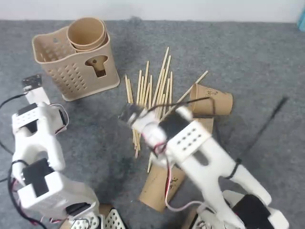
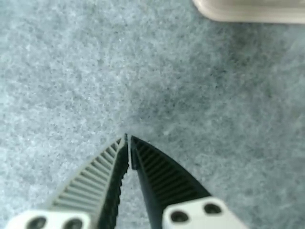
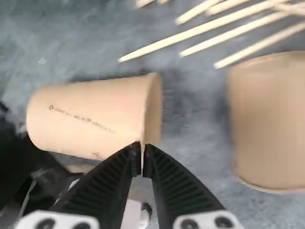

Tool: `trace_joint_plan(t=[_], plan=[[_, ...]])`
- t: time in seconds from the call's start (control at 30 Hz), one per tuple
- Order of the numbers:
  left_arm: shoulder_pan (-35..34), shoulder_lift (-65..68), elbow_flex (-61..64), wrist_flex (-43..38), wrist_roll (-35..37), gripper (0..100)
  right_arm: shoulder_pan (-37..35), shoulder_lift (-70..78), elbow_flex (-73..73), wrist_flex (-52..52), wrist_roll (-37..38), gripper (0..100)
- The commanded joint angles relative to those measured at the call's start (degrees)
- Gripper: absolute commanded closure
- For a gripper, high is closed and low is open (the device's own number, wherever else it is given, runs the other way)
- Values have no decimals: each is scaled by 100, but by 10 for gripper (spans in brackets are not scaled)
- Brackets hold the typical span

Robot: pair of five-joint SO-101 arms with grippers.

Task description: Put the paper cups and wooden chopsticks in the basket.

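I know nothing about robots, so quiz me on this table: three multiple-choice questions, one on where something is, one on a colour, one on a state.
1. Where are the stacked paper cups? A on the floor; B in the basket; C on a shelf.
2. What colour is the table cover? A grey; B red; C green.
3. How is the left gripper? A wide open; B half open; C shut, holding nothing.

Answers: 1 B, the cups stand upright inside the basket. 2 A, the cover is grey all over. 3 C, its fingers meet above bare cover.
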Motion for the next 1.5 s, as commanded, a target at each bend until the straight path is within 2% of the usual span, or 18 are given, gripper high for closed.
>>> trace_joint_plan(t=[0.0, 0.27, 0.53, 0.7, 0.9, 1.1, 1.47], plan=[[-18, -35, -198, -105, 70, 988, 523, -198, -659, 22, 325, 988], [-18, -35, -198, -105, 70, 988, 541, -127, -1512, 620, 378, 977], [-18, -35, -198, -114, 70, 988, -444, -127, -193, 488, -308, 784], [-18, -35, -198, -114, 70, 988, -1059, -127, 686, -198, -563, 790], [-18, -35, -198, -114, 70, 988, -980, -127, 1187, -629, -501, 797], [-18, -35, -198, -114, 70, 988, -1007, -127, 1336, -629, -149, 995], [-18, -35, -198, -114, 70, 988, -998, -198, 844, -321, 35, 990]])
